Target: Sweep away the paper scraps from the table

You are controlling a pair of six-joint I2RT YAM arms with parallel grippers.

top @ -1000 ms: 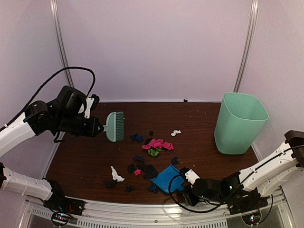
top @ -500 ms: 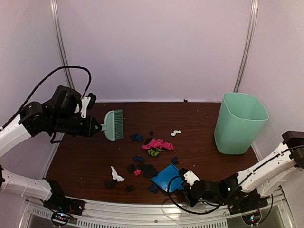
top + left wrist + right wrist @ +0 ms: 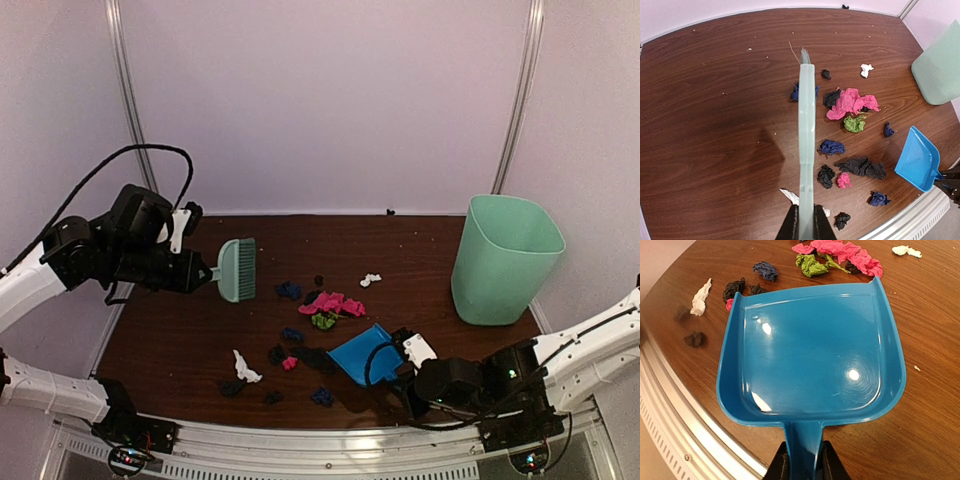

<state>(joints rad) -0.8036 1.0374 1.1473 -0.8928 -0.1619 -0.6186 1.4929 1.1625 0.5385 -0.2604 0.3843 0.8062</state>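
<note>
Paper scraps lie scattered on the counter, between the two tools. Left fingers clamp the handle of the brush, its head raised left of the pile, so a sweep would run rightward. Right fingers pinch the handle of the dustpan, its mouth facing the pink wads. Whether its lip touches the wood is unclear, and the bristles show broadside in the top view.

Brush left — scraps centre — bin right
</note>
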